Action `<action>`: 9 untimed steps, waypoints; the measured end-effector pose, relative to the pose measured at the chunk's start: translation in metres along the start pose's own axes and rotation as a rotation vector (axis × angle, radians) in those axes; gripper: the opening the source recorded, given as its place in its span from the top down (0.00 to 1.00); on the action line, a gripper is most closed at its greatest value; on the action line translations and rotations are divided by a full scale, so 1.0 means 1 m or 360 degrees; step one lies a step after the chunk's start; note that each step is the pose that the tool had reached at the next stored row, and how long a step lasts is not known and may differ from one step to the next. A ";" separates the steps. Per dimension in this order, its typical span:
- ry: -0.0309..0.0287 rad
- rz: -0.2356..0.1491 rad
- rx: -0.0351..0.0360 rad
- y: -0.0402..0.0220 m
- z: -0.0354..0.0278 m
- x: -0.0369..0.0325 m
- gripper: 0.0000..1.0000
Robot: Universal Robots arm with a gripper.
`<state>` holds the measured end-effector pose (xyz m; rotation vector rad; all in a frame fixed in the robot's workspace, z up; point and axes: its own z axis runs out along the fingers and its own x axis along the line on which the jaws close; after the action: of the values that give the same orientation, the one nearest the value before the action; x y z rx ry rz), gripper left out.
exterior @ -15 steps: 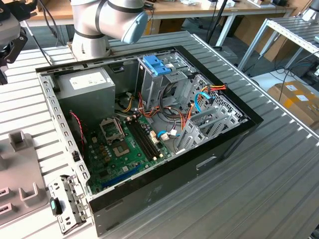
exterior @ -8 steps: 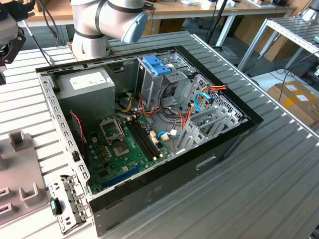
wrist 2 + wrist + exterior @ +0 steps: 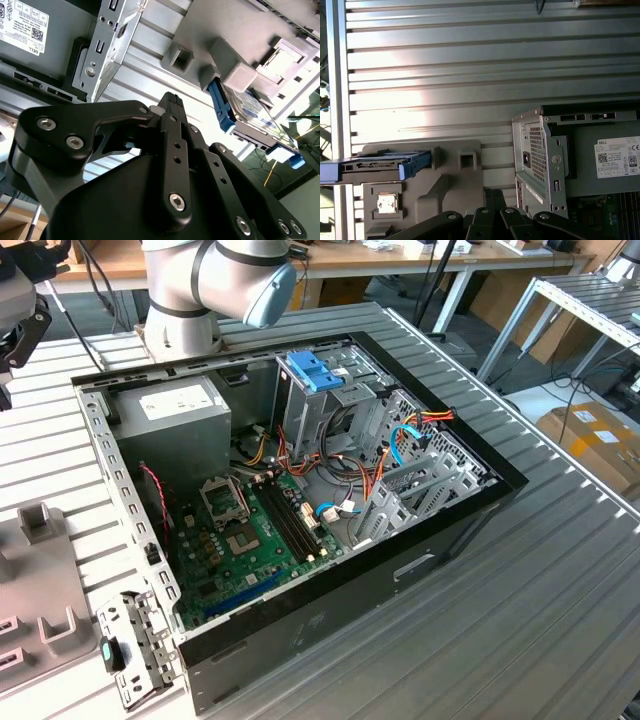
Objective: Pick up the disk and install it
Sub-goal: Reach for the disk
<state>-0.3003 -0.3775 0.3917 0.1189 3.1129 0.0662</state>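
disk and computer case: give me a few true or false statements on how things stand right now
The disk rests on the grey fixture, outside the computer case. True.
The gripper holds the disk. False: it is apart from the disk, which lies on the fixture.
The case is open, its motherboard exposed. True.
A red bracket tops the drive cage. False: the bracket is blue.

Silver arm (image 3: pixel 185 280), blue joint cap (image 3: pixel 270 295), black bolted pincer (image 3: pixel 172 102)

The arm (image 3: pixel 215 280) holds its gripper (image 3: pixel 493 194) closed and empty.
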 end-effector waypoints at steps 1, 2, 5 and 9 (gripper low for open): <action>0.00001 0.0000 0.0000 0.0000 0.0000 0.0006 0.89; 0.00002 0.0000 0.0000 0.0000 -0.0001 0.0011 0.89; 0.00001 0.0000 0.0000 -0.0003 -0.0002 0.0053 0.89; 0.00001 0.0000 0.0000 -0.0010 -0.0004 0.0135 0.89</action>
<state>-0.3139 -0.3775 0.3917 0.1189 3.1129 0.0661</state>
